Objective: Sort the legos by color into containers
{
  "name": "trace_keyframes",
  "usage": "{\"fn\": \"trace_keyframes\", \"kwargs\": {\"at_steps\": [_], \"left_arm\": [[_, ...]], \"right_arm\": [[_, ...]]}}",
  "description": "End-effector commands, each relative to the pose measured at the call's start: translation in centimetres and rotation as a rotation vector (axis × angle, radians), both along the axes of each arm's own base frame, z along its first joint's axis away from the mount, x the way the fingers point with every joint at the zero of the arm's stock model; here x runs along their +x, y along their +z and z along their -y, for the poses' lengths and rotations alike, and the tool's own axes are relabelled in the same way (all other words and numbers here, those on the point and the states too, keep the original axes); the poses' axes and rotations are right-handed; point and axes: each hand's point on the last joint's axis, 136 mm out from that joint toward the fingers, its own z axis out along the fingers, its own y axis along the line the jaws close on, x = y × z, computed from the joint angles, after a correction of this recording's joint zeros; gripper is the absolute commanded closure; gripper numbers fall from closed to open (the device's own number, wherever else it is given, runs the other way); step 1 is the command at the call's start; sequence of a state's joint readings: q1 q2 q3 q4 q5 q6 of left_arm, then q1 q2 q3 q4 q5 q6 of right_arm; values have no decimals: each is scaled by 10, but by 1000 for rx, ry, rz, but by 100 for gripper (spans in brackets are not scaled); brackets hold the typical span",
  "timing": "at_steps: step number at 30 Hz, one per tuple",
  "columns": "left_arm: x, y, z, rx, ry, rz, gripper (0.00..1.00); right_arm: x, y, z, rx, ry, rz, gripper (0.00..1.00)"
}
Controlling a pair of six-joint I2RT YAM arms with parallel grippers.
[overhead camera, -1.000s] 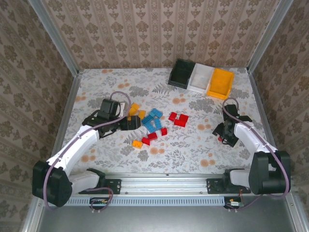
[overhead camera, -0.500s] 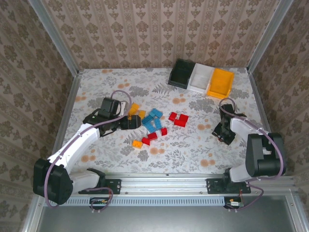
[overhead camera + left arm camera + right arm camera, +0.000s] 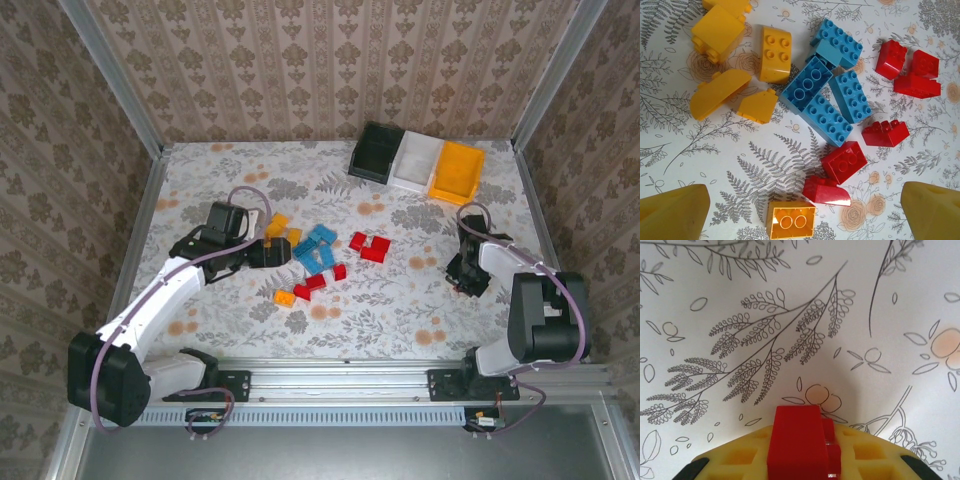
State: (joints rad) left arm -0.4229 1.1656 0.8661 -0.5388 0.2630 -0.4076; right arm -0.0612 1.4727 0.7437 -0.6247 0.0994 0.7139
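The right gripper [image 3: 466, 275] is low over the worktop [image 3: 400, 310], on the right side. It is clamped on one red lego [image 3: 796, 442]. The left gripper [image 3: 274, 253] has its fingers [image 3: 675, 212] wide apart, just beside the pile of legos [image 3: 827, 97] in the middle. The black tray [image 3: 376, 152], white tray [image 3: 415, 160] and orange-yellow tray [image 3: 457, 170] sit side by side at the back right.

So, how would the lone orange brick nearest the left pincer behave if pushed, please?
The orange brick looks like rigid plastic, so probably stiff. Flat and boxy, it should slide rather than roll. Its upturned underside looks hollow, suggesting lightness.
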Motion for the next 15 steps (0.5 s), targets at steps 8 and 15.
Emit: {"fn": "trace_keyframes", "kwargs": {"at_steps": [8, 15], "left_arm": [[-3, 5, 1, -27, -6, 2, 0], [0, 11, 6, -63, -3, 11, 0]], "right_arm": [[52, 100, 10, -52, 27, 273, 79], [113, 146, 12, -55, 37, 374, 80]]}}
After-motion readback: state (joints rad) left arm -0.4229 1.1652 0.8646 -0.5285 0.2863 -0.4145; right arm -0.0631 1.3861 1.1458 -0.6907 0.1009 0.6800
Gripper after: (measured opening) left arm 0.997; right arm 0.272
